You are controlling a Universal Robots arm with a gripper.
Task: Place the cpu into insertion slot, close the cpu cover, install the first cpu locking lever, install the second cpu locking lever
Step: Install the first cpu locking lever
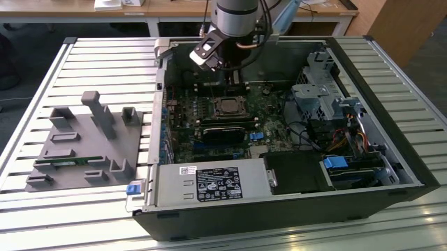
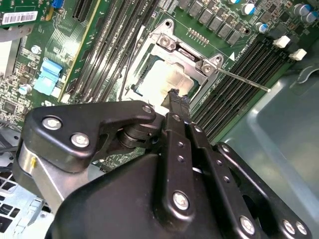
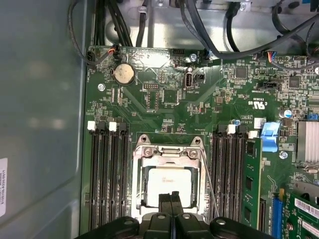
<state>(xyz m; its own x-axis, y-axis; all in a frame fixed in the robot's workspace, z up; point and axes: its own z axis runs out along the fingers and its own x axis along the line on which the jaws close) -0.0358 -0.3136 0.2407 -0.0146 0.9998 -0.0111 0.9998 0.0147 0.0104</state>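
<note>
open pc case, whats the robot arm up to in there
A single robot arm reaches into the open computer case. Its tool hangs shut, with nothing in it, just above the cpu. The cpu already lies seated on the green motherboard, and the cpu cover looks folded down around it. A thin locking lever juts out sideways from near the cover's corner and seems not to be latched yet.
</note>
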